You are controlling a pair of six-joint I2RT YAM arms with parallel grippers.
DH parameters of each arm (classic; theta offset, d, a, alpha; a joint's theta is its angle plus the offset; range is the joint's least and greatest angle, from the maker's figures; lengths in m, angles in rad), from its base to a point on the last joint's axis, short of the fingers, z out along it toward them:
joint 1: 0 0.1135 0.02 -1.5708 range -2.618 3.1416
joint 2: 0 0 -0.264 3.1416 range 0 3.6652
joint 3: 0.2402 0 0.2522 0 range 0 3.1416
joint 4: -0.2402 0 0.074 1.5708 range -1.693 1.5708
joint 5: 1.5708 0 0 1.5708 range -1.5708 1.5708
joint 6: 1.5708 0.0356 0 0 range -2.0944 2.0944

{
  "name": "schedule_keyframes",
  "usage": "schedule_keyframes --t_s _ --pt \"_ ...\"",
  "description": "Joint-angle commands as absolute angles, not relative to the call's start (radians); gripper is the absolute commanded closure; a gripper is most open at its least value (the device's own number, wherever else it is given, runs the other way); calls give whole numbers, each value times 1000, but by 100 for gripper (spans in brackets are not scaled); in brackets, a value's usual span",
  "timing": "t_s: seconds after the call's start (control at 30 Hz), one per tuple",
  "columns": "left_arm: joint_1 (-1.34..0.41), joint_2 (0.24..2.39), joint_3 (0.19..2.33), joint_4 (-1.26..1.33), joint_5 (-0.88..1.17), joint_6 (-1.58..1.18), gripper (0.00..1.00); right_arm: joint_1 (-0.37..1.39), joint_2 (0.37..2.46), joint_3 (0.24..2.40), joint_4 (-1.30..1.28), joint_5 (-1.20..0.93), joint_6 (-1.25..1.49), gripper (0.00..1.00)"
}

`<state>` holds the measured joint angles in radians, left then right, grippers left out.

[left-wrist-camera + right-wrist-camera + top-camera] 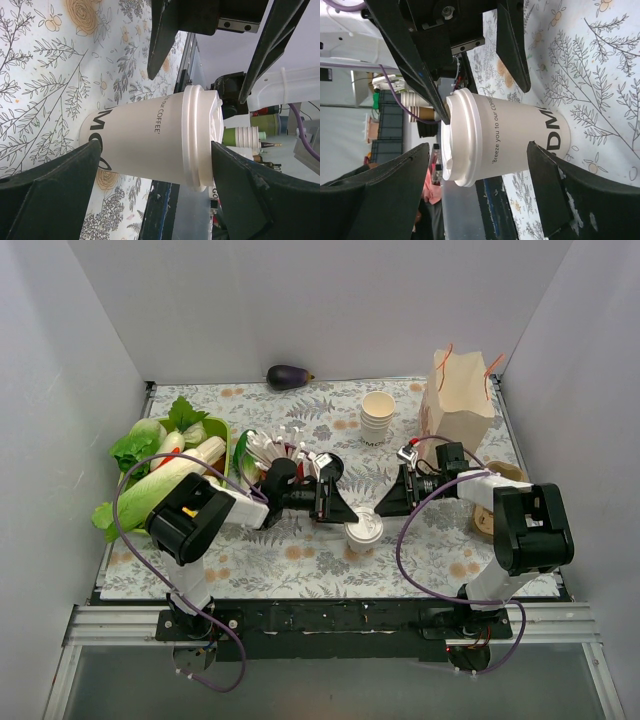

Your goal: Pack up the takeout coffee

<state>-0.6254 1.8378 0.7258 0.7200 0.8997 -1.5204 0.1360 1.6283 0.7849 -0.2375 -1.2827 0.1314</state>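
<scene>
The takeout coffee (pixel 364 531), a cream paper cup with a white lid, stands upright on the flowered tablecloth near the front middle. It shows in the left wrist view (pixel 155 145) and the right wrist view (pixel 500 140). My left gripper (pixel 340 502) sits just left of it and behind, open (pixel 155 146), the cup just beyond its spread fingertips. My right gripper (pixel 392 498) faces it from the right, also open (pixel 479 146), with the cup ahead of its wide jaws. Neither gripper holds the cup.
A brown paper bag (pixel 458 395) with red handles stands at the back right. A stack of lidless cups (pixel 378 416) is left of it. A green basket of vegetables (pixel 222 430) fills the left side, and an eggplant (pixel 288 376) lies at the back wall.
</scene>
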Motion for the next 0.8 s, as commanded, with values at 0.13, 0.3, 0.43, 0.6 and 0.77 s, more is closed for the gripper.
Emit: schedule_keyframes --t_s 0.13,0.3,0.43,0.6,0.77 --pt "-634 1815 762 569 882 -1491 11 147 1643 836 -258 -1250 78 13" --pt "-634 1818 758 584 879 -1520 11 179 1677 859 -255 -1264 78 13" --pt "-634 1833 764 581 882 -1520 12 204 1695 861 -236 -1253 103 13" --pt "-634 1856 753 583 868 -1525 14 215 1713 810 -207 -1188 158 19" --pt "-632 1879 730 584 859 -1554 18 209 1729 712 -68 -1195 323 28"
